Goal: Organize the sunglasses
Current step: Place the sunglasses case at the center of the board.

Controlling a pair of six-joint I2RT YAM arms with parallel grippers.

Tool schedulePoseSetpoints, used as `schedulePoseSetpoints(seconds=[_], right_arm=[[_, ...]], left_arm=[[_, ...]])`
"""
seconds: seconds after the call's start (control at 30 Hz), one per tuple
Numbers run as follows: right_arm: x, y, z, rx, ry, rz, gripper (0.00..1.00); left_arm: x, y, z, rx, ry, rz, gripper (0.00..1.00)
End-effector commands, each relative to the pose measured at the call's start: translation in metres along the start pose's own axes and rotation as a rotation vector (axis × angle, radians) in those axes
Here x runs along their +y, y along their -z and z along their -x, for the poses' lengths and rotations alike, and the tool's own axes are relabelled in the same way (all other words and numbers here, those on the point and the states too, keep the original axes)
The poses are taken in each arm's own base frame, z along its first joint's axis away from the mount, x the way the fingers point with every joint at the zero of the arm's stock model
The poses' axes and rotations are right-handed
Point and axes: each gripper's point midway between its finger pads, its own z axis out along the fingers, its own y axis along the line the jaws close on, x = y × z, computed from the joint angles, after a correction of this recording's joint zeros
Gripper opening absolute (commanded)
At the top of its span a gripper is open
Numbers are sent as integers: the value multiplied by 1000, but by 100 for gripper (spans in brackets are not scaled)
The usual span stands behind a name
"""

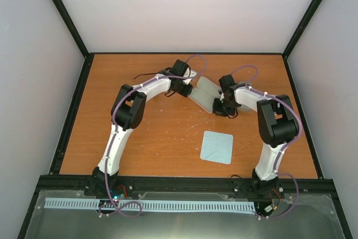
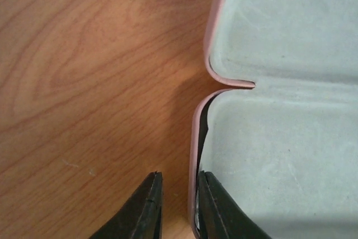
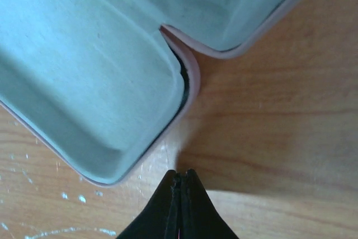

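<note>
Stuck at the open pink case (image 2: 291, 155) with both hands.

Got the left hand (image 2: 179, 174) straddling the case rim with fingers (image 2: 142, 214) a sliver apart, inner one against the wall, outer one just off it, so not clamped on anything. Got the right hand (image 3: 179, 174) squeezed fully together on nothing, tip just short of the case corner, over the wooden surface (image 3: 279, 138). Can spot the dark sunglasses (image 1: 142, 75) lying on the surface just past the left hand, on its side away from the right hand, partly behind the arm. Also a pale blue cloth (image 1: 217, 146) in front of the right hand, well apart from it.
</note>
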Motion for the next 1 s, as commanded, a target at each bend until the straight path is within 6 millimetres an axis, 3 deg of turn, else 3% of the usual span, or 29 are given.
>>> schedulePoseSetpoints(seconds=[0.0,0.23,0.73,0.83,0.97], right_arm=[[1,0,26,-71,-4,-42,4],[1,-7,49,-89,25,-85,5],[8,-29,93,-107,92,-116,6],[8,-32,94,-96,92,-114,6],[5,-32,90,-98,98,-122,8]], left_arm=[[-4,16,1,-4,5,-1,20],[-20,17,-12,16,-2,-43,20],[-29,28,-10,12,-13,-59,21],[-29,30,-10,15,-20,-47,26],[-28,36,-11,11,-27,-28,55]])
